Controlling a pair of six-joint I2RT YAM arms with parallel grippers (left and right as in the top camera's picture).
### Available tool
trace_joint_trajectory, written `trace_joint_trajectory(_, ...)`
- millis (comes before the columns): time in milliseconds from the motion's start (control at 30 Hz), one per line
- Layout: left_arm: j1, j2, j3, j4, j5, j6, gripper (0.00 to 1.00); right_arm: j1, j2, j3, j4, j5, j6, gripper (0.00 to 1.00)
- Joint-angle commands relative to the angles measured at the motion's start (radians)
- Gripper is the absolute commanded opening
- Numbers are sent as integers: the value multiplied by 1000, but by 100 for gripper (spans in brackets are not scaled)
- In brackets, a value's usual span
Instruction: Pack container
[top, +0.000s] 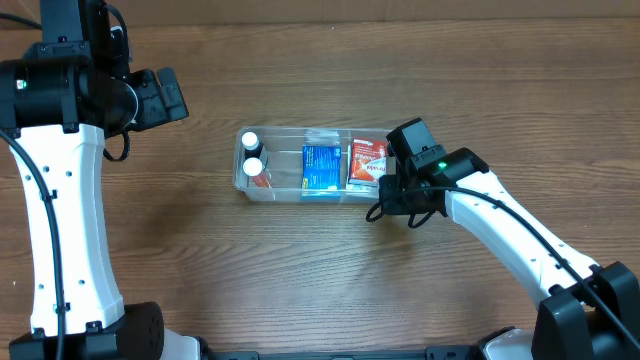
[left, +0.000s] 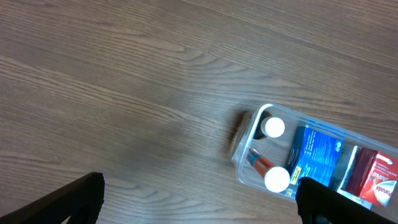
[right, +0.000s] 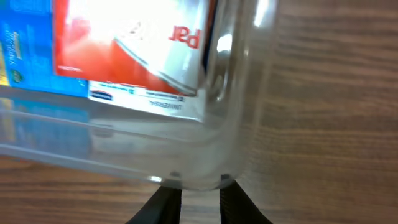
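The clear container (top: 292, 190) lies at the table's middle. It holds two white-capped bottles (top: 250, 141) at its left end, a blue box (top: 321, 166) and a red box (top: 367, 163). My right gripper (top: 386, 187) is at its right near corner. In the right wrist view the dark fingers (right: 163, 205) pinch the rounded corner of the container (right: 211, 149), so the right gripper (right: 199, 190) is shut on its rim. My left gripper (left: 199, 205) hangs open over bare wood left of the container (left: 245, 165), nothing between its fingers (left: 81, 199).
The wooden table surrounds the container on all sides. The left arm's white link (top: 60, 220) stands at the far left, and the right arm (top: 510, 230) reaches in from the lower right.
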Motion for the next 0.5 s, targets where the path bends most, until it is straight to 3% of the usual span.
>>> trace_joint_trajectory(0,-1,-14,-3,4,11,8,100,-1,0,-1,54,7,-2,22)
trace_joint_trajectory(233,-1,-14,-3,3,11,8,100,-1,0,-1,75,7,-2,22)
trace_joint_trajectory(467,-1,-14,-3,-2,9,9,100,-1,-6,0,-27,-5,-3,22)
